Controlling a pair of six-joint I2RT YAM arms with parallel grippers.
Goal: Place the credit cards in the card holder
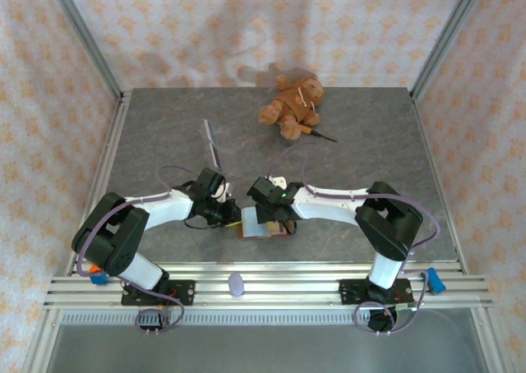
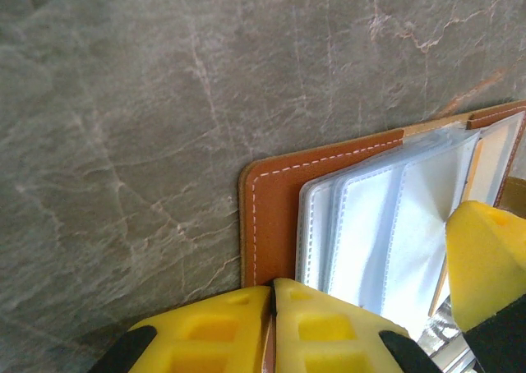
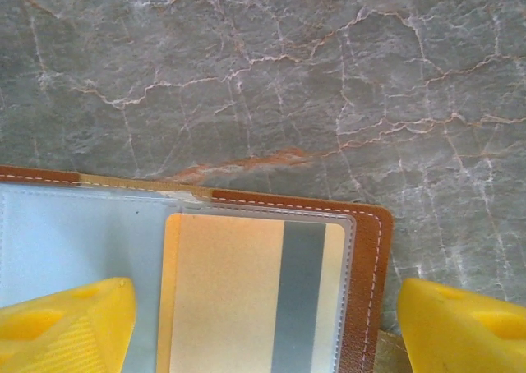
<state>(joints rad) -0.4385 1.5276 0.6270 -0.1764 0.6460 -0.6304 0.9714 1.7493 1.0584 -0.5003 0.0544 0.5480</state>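
Observation:
The card holder (image 1: 261, 229) lies open near the table's front edge, a brown stitched cover (image 2: 279, 200) with clear plastic sleeves (image 2: 386, 225). My left gripper (image 2: 272, 287) is shut on the edge of the brown cover. One credit card (image 3: 246, 299), orange-yellow with a grey stripe, sits inside a clear sleeve on the holder's right half (image 3: 370, 266). My right gripper (image 3: 267, 307) hangs open above it, one yellow finger on each side of the card and nothing held. In the top view both grippers, left (image 1: 233, 215) and right (image 1: 269, 217), meet over the holder.
A brown teddy bear (image 1: 292, 106) lies at the back of the table with a dark pen-like stick (image 1: 318, 133) beside it. A thin grey-purple flat piece (image 1: 212, 143) rests behind the left arm. A small purple object (image 1: 237, 284) sits on the front rail.

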